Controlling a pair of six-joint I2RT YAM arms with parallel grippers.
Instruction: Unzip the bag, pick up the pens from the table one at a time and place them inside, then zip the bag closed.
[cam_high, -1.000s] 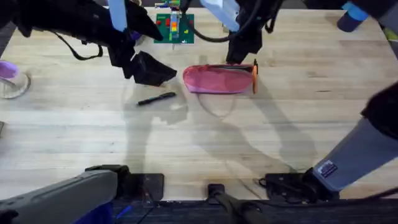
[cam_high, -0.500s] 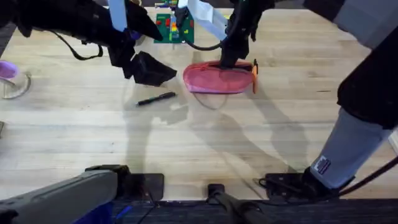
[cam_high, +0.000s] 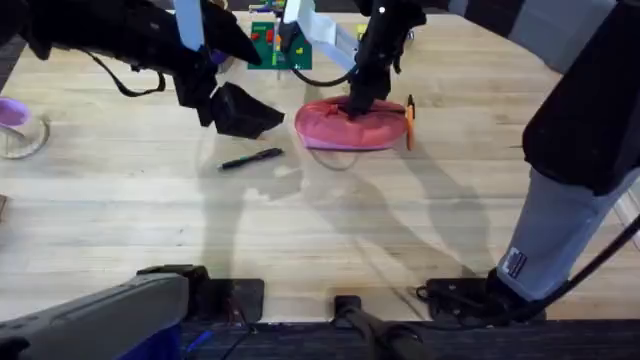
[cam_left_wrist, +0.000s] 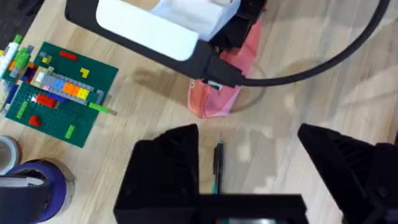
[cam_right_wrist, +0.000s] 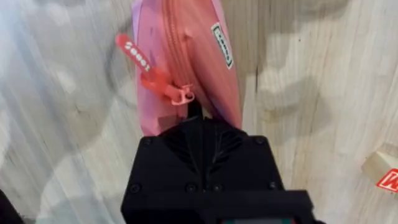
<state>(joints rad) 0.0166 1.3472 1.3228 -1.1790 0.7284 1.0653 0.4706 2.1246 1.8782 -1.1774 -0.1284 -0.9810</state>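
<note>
The step in hand looks like spreading the bag's mouth open: the jaws should part inside the opening, ideally with the bag (cam_high: 350, 128) braced against sliding. The bag lies at the far middle of the tabletop (cam_high: 330, 230), an orange pen (cam_high: 410, 122) at its right end, a black pen (cam_high: 252, 158) just left and nearer. The right hand (cam_right_wrist: 194, 115) comes steeply down onto the bag, pinched shut by the zipper pull (cam_right_wrist: 177, 93). The left hand (cam_left_wrist: 249, 152) hangs spread above the black pen.
</note>
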